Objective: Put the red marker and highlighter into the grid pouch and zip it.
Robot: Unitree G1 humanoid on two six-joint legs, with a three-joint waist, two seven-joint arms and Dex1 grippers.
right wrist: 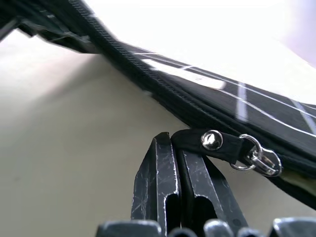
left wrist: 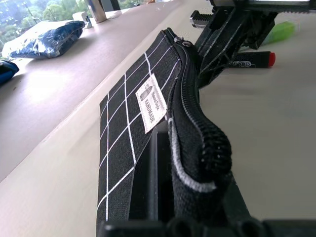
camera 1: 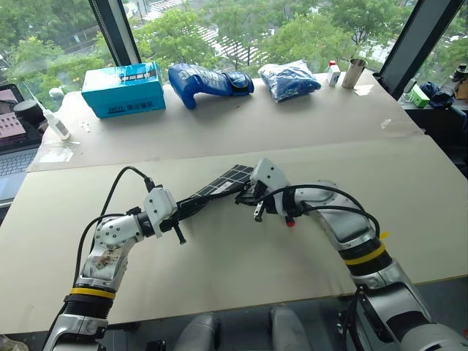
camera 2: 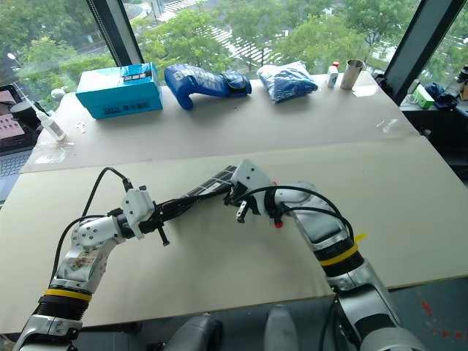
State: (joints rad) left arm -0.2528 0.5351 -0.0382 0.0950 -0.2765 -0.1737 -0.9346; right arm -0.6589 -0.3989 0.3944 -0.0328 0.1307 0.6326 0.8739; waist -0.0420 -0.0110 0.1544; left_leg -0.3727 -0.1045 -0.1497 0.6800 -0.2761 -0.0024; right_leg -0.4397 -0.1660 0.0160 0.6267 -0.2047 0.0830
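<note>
Both arms bent inward, meeting over the table (camera 1: 219,270). Left gripper (camera 1: 196,205) level, fingers clamped on one end of the grid pouch (left wrist: 148,128), held just above the table. White label (left wrist: 151,102) reading "HANDMADE". Right gripper (right wrist: 173,163) angled down, fingers pressed together pinching the zipper pull strap (right wrist: 217,143). Red marker (left wrist: 252,59) lying beyond.

I look down on a wide pale table (camera 1: 219,285), with a second table (camera 1: 241,124) butted against its far edge. Along that second table's far edge sit a turquoise box (camera 1: 123,89), a blue boxing glove (camera 1: 208,80), a blue bagged bundle (camera 1: 289,79), a small white bottle (camera 1: 333,74) and a metal cup (camera 1: 355,72). Beyond them I see big windows with dark frames (camera 1: 117,29), green treetops (camera 1: 307,29) and daylight. Off the left edge I make out a laptop (camera 1: 13,139).
</note>
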